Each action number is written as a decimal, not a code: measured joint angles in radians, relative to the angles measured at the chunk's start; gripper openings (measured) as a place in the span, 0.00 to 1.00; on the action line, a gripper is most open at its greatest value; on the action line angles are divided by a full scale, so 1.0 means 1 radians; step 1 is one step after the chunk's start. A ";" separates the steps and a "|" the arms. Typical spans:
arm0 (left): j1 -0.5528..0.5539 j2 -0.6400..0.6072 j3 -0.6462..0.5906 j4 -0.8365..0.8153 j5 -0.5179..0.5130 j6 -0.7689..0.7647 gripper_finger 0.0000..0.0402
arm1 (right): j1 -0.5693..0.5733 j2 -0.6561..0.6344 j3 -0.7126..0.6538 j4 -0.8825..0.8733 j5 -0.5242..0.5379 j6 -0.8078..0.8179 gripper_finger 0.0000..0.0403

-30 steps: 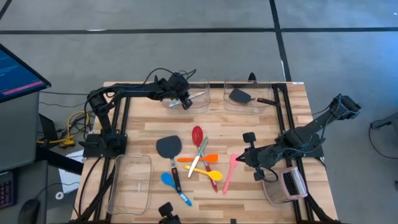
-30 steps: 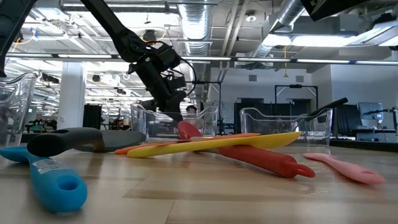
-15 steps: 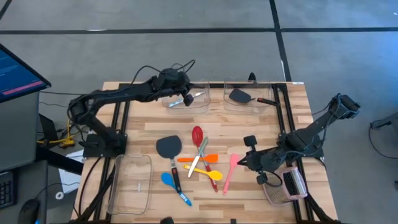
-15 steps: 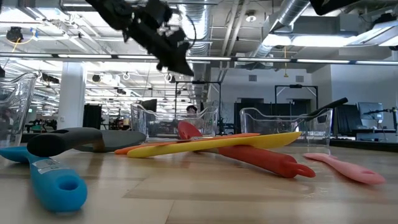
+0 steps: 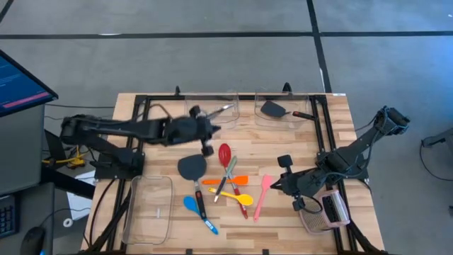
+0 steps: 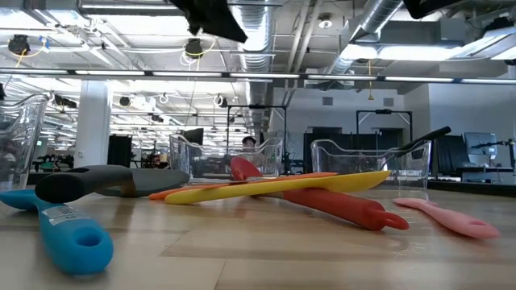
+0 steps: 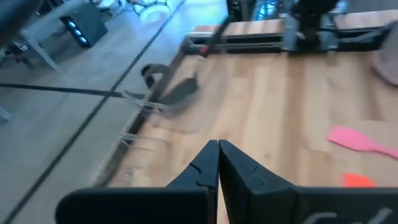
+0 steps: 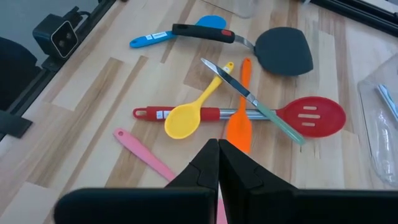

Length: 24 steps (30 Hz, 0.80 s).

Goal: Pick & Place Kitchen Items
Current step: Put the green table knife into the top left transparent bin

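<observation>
Several kitchen items lie in a loose heap mid-table: a black turner point(image 5: 192, 167), a red slotted spoon point(image 5: 224, 152), an orange spatula point(image 5: 228, 180), a yellow spoon point(image 8: 186, 115), a blue spatula point(image 5: 191, 205), a pink spatula point(image 5: 260, 195) and a pale knife point(image 8: 249, 98) lying across them. A second black turner point(image 5: 272, 108) sits in the far right bin. Pale cutlery point(image 5: 221, 109) lies in the far middle bin. My left gripper point(image 5: 214, 128) is shut and holds nothing, raised between that bin and the heap. My right gripper point(image 5: 275, 185) hangs shut above the table beside the pink spatula.
Clear plastic bins stand at the far middle point(image 5: 212, 117), far right point(image 5: 283, 119) and near left point(image 5: 148, 209). A grey mesh object with a pink part point(image 5: 325, 210) sits near the right front corner. Black frame rails point(image 5: 322, 127) run along both table sides.
My left gripper has risen out of the far middle bin and swung toward the table's near side, ending high over the space between the bin and the heap. The pale cutlery has stayed in the bin. My right arm has kept still.
</observation>
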State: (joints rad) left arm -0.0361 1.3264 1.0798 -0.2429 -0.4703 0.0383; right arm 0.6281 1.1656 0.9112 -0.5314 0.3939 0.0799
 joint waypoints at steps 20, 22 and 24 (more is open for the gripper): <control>-0.260 0.084 0.000 -0.033 -0.114 -0.564 0.00 | 0.062 -0.034 0.000 0.079 0.000 -0.192 0.00; -0.250 0.115 -0.001 -0.031 -0.100 -0.600 0.00 | 0.076 -0.048 0.000 0.090 0.001 -0.217 0.00; -0.235 0.145 -0.001 -0.047 -0.057 -0.643 0.00 | 0.087 -0.062 -0.001 0.102 0.008 -0.247 0.00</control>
State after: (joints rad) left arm -0.2708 1.4710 1.0790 -0.2901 -0.5274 -0.6050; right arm 0.7148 1.1039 0.9104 -0.4296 0.4023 -0.1667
